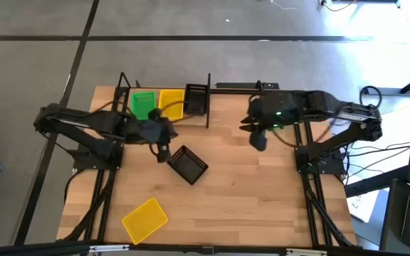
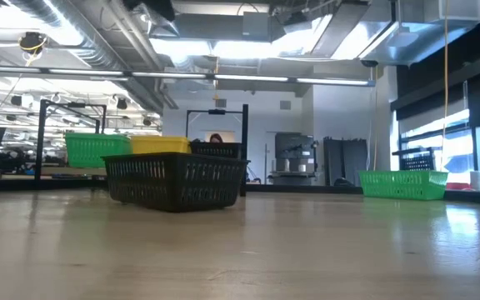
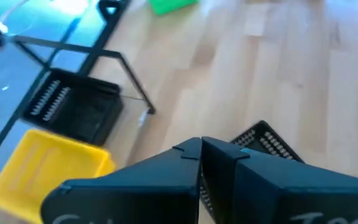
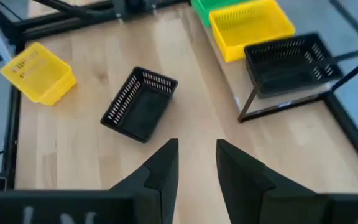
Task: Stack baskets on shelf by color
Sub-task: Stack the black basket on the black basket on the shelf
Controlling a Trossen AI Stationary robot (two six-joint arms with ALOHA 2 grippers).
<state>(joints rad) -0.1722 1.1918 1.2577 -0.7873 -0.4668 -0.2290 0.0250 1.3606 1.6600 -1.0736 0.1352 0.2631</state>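
With the left gripper [image 1: 164, 151] clenched empty, the black perforated plastic basket [image 1: 188, 164] just beside it is next to be grasped; the right gripper [image 4: 195, 163] is moving, partly open.

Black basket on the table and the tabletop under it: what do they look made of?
The black basket looks like moulded plastic, matte to slightly glossy: thin walls pierced by even rows of slots, with a solid rim and floor. The tabletop looks like light wood in joined strips, smooth with a soft sheen: grain and plank seams show, and the low view shows reflections on it. Neither can be confirmed by look alone.
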